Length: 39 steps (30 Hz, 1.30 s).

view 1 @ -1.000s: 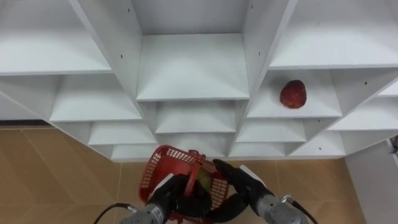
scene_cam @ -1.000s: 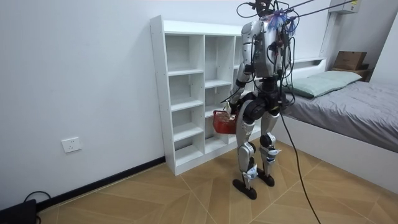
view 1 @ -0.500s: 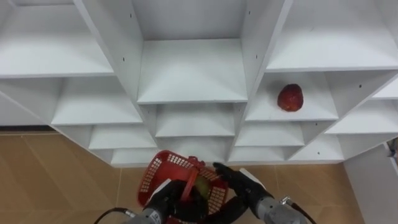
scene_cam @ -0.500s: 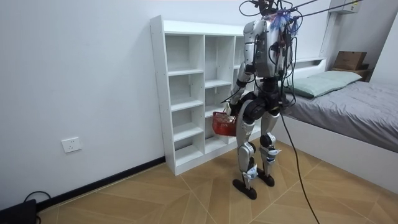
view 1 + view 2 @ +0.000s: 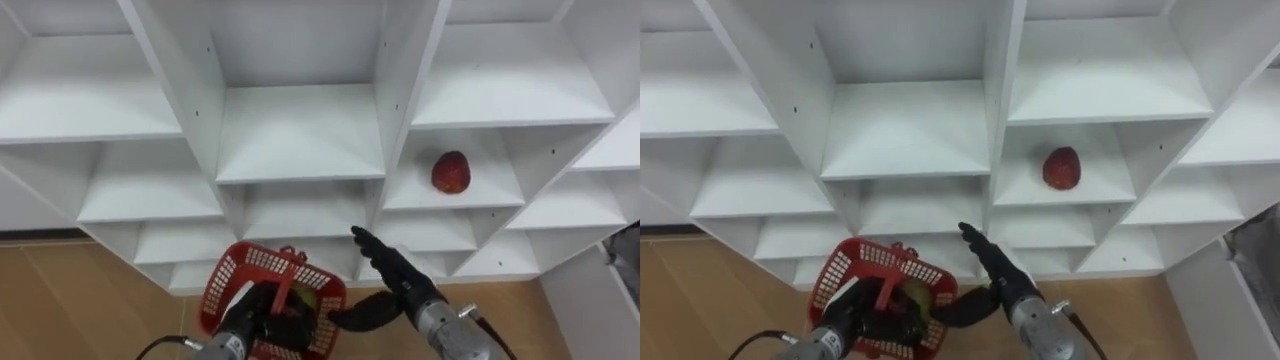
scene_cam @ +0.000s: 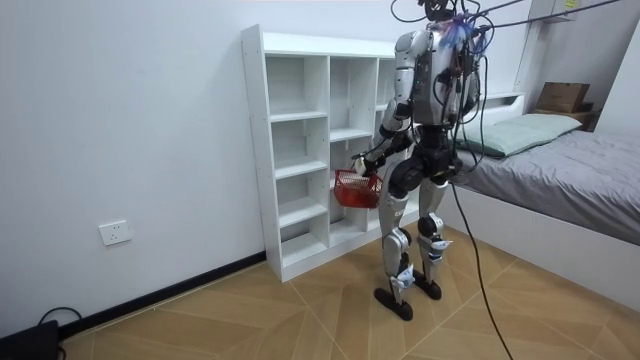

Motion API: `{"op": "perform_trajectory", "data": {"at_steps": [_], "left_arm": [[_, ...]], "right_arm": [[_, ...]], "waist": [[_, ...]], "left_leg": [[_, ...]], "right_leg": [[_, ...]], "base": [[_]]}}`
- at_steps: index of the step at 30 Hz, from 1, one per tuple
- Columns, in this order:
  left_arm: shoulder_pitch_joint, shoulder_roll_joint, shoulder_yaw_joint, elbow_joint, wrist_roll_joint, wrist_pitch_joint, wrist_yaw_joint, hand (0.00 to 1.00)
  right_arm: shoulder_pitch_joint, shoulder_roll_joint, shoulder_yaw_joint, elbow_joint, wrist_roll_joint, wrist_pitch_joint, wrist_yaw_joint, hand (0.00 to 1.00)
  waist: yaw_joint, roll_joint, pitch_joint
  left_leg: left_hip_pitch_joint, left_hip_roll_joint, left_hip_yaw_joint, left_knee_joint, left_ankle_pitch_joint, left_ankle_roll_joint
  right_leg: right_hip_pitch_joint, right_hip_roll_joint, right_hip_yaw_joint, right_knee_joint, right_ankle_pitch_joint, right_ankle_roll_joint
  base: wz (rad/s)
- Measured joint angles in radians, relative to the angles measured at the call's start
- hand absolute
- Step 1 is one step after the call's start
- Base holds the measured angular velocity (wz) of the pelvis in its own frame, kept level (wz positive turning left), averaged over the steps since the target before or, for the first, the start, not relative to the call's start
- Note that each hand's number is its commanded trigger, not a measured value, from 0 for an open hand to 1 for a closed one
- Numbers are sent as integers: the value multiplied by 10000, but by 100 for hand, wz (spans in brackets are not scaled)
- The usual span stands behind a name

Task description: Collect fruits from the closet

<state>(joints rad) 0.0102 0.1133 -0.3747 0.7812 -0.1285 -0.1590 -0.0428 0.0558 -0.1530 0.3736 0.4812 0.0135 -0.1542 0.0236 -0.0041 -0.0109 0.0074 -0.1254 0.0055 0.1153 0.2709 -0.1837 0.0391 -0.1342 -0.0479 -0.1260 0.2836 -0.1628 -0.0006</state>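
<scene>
A red apple-like fruit (image 5: 451, 172) lies on a shelf in the right column of the white closet (image 5: 300, 130). My left hand (image 5: 252, 318) is shut on the handle of a red plastic basket (image 5: 222, 285), held low in front of the closet. A yellow-green fruit (image 5: 303, 300) lies inside the basket. My right hand (image 5: 393, 274) is open beside the basket's right edge, with its fingers stretched up towards the shelves and below and left of the red fruit. In the room view I stand upright facing the closet, the basket (image 6: 355, 188) at hip height.
The closet's other compartments (image 5: 298, 205) hold nothing. Wooden floor (image 5: 70, 300) shows below it. A bed (image 6: 560, 170) stands close behind me at the room view's right, and a white wall edge (image 5: 590, 300) is at my lower right.
My right hand has come away from the basket and risen towards the shelves, fingers straightened. The basket has shifted a little left and up. The head camera has tilted slightly.
</scene>
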Motion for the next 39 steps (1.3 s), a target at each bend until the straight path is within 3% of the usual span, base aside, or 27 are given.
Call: {"op": "perform_trajectory", "data": {"at_steps": [10,15,21,24,39], "left_arm": [[120,67,207,-154,-4,0,275,100],[351,87,395,-665,-28,1,428,100],[412,96,438,-665,-374,1,805,100],[411,99,512,-703,-370,1,847,100],[618,285,578,-1173,-367,5,1010,100]], "right_arm": [[583,-26,-340,-752,153,-2,-754,0],[868,-52,-902,-1435,137,-4,-1607,0],[879,-83,-900,-1436,24,-11,-2486,0],[871,-86,-900,-1454,-71,-70,-2749,0],[1059,-421,-1117,-2637,-186,-355,-3759,0]], "waist": [[-193,-22,0],[-194,-94,23],[-174,-101,36],[-174,-102,35],[-234,-117,36]], "left_leg": [[677,1,226,-501,8,-17],[948,23,396,-696,-5,-36],[1219,69,607,-755,-79,-118],[1235,165,629,-751,-112,-162],[1998,158,633,-956,-154,-235]], "right_leg": [[460,72,303,-266,-10,27],[617,125,467,-404,-10,30],[799,259,698,-483,-4,18],[808,315,713,-496,17,-17],[1551,392,699,-808,8,-73]], "base": [[-9],[-11],[-11],[-6],[0]]}}
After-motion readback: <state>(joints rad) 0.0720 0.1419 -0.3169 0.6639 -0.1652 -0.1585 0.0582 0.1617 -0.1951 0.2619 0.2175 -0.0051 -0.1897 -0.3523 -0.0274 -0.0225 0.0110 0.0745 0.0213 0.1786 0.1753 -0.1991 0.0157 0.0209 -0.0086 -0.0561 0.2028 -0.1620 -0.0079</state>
